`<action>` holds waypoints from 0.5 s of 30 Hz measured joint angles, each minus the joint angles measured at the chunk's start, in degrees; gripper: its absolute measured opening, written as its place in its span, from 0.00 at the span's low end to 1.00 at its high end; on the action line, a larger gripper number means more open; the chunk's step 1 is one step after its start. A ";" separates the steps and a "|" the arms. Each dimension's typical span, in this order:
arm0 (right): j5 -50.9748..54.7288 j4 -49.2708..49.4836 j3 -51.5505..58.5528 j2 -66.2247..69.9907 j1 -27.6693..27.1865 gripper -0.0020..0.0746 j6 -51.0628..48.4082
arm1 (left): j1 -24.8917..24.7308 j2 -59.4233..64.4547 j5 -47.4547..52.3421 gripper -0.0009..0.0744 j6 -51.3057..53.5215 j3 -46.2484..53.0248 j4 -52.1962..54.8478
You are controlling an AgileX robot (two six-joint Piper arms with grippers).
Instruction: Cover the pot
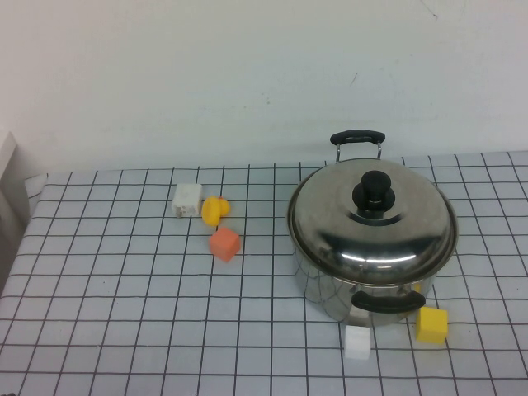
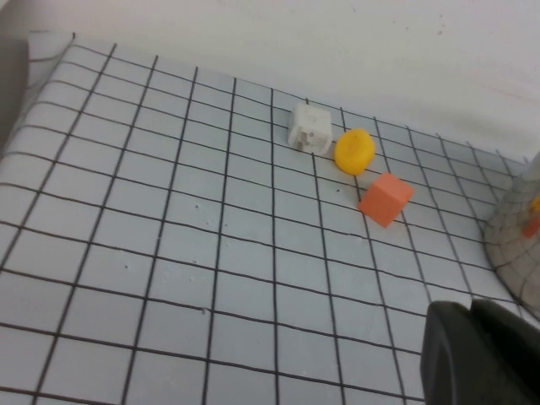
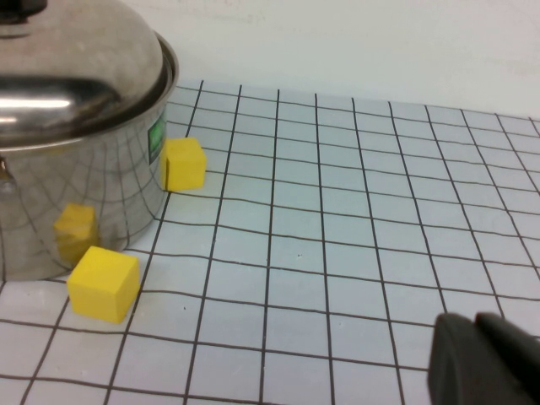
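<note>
The left claw (image 2: 481, 350) and the right claw (image 3: 485, 359) each show only as a dark tip at the edge of their own wrist views; I cannot tell how wide either stands. Near the right claw a yellow cube (image 3: 104, 283) lies on the white gridded bench (image 1: 124, 305). Beyond it stands the large shiny steel pot (image 1: 371, 247), with the domed steel lid with black knob (image 1: 373, 216) resting on it. Far ahead of the left claw lie an orange cube (image 2: 386, 198), a yellow round piece (image 2: 354, 151) and a white block (image 2: 310, 127).

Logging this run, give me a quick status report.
Left gripper and right gripper parked off the pot. Lid sits on pot. Yellow block and white block beside it.
</note>
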 joint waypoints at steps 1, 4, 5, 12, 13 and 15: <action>0.00 0.00 0.00 0.00 0.00 0.04 0.00 | 0.00 0.00 0.00 0.01 0.00 0.00 0.76; 0.00 0.00 0.00 0.00 0.00 0.04 0.00 | 0.00 -0.04 0.00 0.01 0.00 0.00 1.63; 0.00 0.00 0.00 0.00 0.00 0.04 0.00 | 0.00 -0.04 0.00 0.01 0.00 0.00 1.72; 0.00 0.00 0.00 0.00 0.00 0.04 0.00 | 0.00 -0.04 0.00 0.01 0.26 0.00 1.84; 0.00 0.00 0.00 0.00 0.00 0.04 0.00 | 0.00 -0.04 0.00 0.01 0.20 0.00 1.84; 0.00 0.00 0.00 0.00 0.00 0.04 0.00 | 0.00 -0.04 0.00 0.01 0.80 0.00 1.93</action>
